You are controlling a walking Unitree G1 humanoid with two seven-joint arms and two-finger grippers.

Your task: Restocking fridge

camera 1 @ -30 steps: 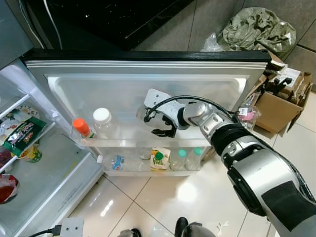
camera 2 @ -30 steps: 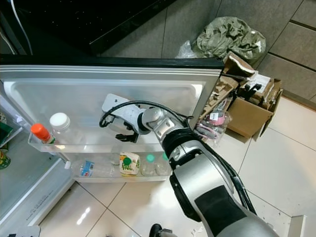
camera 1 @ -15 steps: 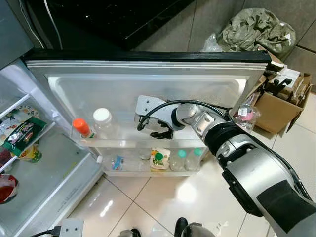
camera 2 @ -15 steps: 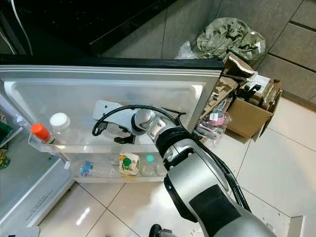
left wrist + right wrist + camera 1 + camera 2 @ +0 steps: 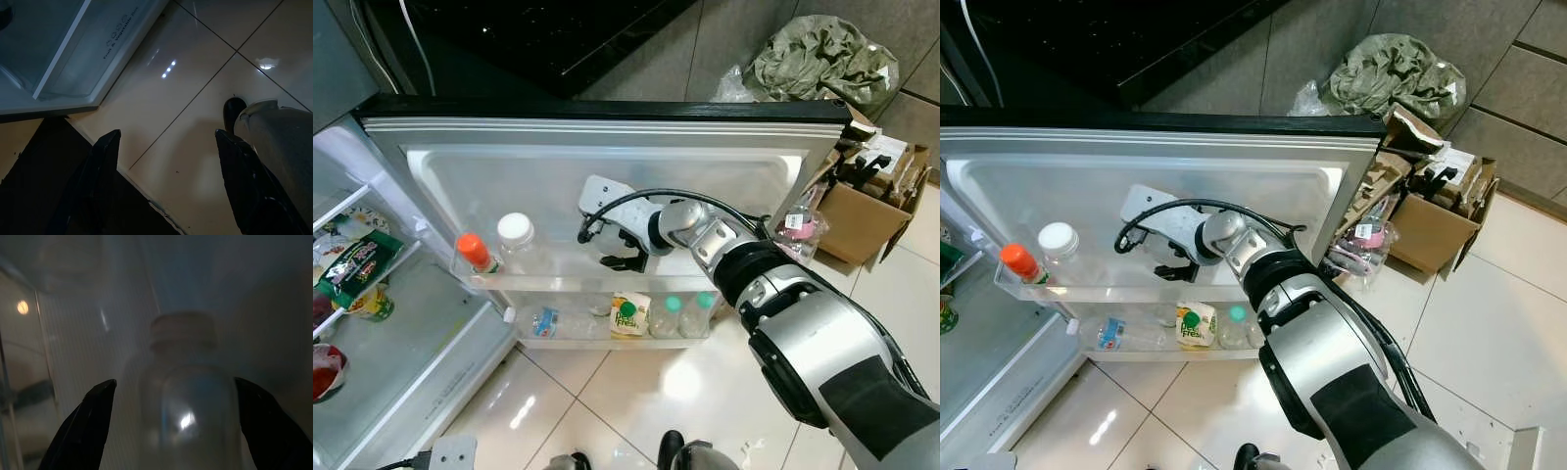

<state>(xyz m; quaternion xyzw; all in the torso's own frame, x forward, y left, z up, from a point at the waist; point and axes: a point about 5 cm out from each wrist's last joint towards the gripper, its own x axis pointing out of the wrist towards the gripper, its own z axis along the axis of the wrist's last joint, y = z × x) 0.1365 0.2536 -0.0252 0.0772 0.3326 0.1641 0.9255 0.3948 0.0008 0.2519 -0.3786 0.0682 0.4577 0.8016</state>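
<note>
The right gripper [image 5: 625,257] is reaching into the upper shelf of the open white fridge door [image 5: 607,171], roughly at the shelf's middle, and its two black fingers [image 5: 83,428] stand spread apart with a clear plastic bottle [image 5: 188,396] standing between them, apparently not yet pinched. That bottle sits upright in the shelf, well apart from the white-capped clear bottle [image 5: 516,240] and the orange-capped bottle [image 5: 476,253] towards the shelf's left end. I'd judge it light and smooth-sided, likely slippery and a bit squashy, so the body below the shoulder looks the safest place to take it, gently (the wrist picture is hazy, mind you). From the head views the bottle is nearly lost behind the gripper and the shelf's see-through rail [image 5: 597,284], and its label and contents can't be made out. The left gripper [image 5: 166,147] hangs idle over the tiled floor, fingers parted and empty.
</note>
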